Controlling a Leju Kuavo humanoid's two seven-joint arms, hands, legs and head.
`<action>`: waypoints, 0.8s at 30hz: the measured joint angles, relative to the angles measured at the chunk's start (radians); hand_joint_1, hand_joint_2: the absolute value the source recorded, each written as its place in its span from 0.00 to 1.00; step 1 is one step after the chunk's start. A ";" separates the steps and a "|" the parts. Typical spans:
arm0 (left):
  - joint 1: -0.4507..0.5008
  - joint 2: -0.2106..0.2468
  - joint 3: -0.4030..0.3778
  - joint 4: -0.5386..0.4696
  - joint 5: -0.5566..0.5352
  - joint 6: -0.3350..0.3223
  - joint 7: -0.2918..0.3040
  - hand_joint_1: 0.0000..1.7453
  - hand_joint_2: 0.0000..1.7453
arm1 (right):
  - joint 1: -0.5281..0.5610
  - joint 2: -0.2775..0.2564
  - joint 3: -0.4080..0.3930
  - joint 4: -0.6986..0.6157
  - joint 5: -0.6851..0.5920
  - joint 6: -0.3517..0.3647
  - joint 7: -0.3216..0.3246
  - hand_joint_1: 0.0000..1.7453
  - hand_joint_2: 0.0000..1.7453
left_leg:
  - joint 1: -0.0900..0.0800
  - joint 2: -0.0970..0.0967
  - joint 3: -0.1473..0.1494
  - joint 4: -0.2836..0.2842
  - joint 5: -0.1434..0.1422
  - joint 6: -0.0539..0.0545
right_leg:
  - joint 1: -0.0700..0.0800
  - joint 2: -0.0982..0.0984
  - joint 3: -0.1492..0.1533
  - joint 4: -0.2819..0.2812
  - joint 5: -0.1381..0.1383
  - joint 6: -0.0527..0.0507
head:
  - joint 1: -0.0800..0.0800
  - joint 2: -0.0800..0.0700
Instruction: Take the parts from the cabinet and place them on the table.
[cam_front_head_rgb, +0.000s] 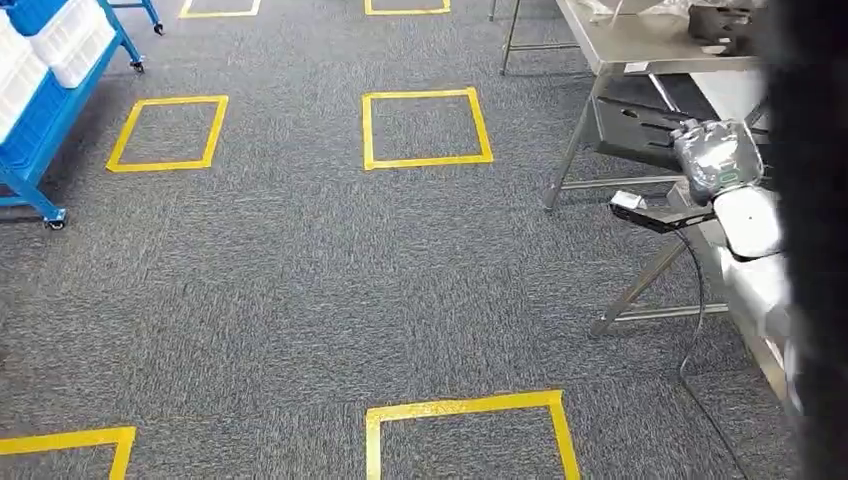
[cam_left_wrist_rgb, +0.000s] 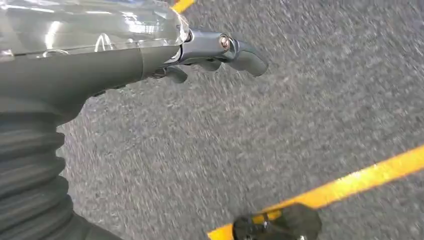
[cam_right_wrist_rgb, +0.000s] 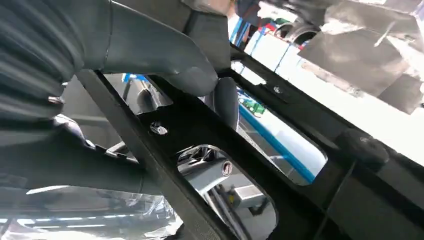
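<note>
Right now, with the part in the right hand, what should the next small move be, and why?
Probably carry the black part on toward the steel table and lift it: the right hand holds it beside the table frame, below the tabletop. The left hand holds nothing.

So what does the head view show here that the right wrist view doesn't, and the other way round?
Head view alone: the grey carpet with yellow tape squares, the blue cart holding white bins, and the steel table. Right wrist view alone: close up, the thumb pressed on the black part's frame, with fingers showing through its cut-outs. Both share the right hand holding the black part.
</note>
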 joint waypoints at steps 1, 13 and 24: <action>0.000 0.000 0.000 0.000 0.000 0.000 0.000 0.00 1.00 | 0.003 -0.002 0.000 0.001 -0.001 0.000 -0.003 1.00 1.00 | -0.002 0.003 0.000 0.000 0.000 0.000 | 0.000 0.000 -0.034 0.070 -0.022 0.002 | 0.000 0.000; 0.000 -0.001 0.000 0.000 -0.001 0.001 0.000 0.00 1.00 | -0.002 -0.007 0.000 0.005 -0.003 0.000 -0.006 1.00 1.00 | -0.005 0.017 -0.024 0.068 -0.056 -0.040 | 0.006 -0.017 0.107 -0.226 0.126 -0.041 | 0.000 0.000; -0.001 -0.002 0.000 0.000 -0.005 -0.011 -0.019 0.00 1.00 | -0.005 -0.007 0.000 0.005 -0.002 0.012 -0.003 1.00 1.00 | 0.000 -0.017 0.002 0.026 -0.027 -0.031 | 0.008 0.026 0.096 -0.215 0.127 -0.025 | 0.000 0.000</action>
